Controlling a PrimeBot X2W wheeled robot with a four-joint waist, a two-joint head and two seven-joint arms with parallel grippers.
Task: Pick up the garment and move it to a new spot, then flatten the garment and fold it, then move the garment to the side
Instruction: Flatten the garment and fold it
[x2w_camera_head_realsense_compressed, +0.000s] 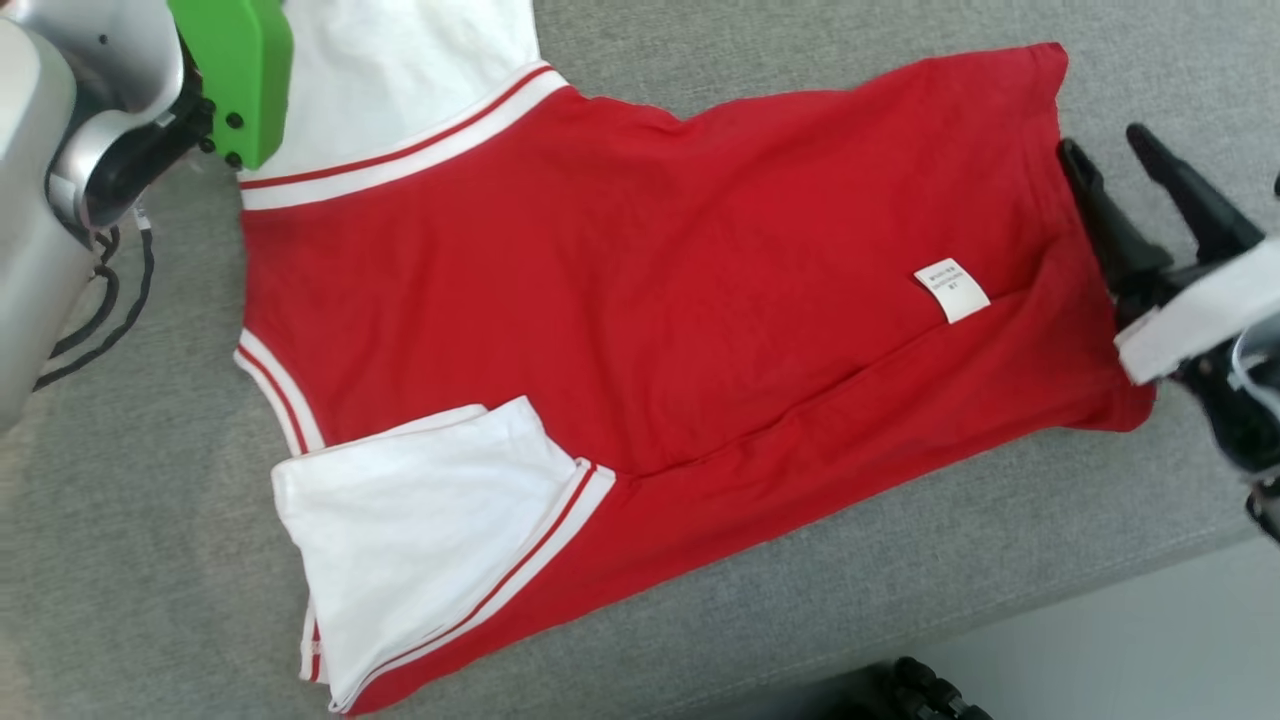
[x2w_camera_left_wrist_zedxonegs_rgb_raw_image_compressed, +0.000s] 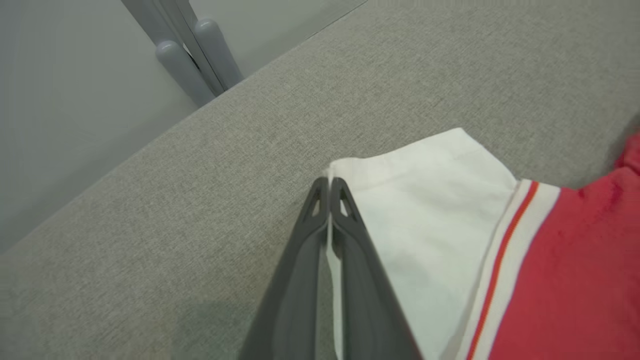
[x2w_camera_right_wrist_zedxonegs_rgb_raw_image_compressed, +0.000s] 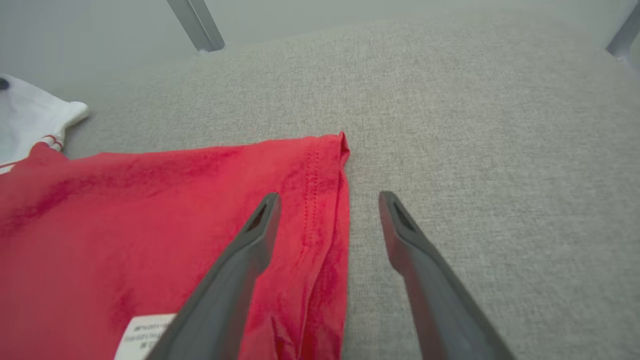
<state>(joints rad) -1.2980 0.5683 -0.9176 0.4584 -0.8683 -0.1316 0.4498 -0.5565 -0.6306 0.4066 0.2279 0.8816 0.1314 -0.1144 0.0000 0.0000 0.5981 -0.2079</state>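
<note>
The garment is a red shirt with white sleeves and red-striped white trim, lying on the grey surface with its near side and near sleeve folded in and a white label facing up. In the left wrist view my left gripper is shut on the edge of the far white sleeve. In the head view those fingers are out of the frame. My right gripper is open at the shirt's hem. In the right wrist view, one finger of my right gripper is over the red hem and the other over bare grey fabric.
The grey fabric surface ends at a front edge, with pale floor beyond at the lower right. Grey metal legs stand past the far edge. A black cable hangs by my left arm.
</note>
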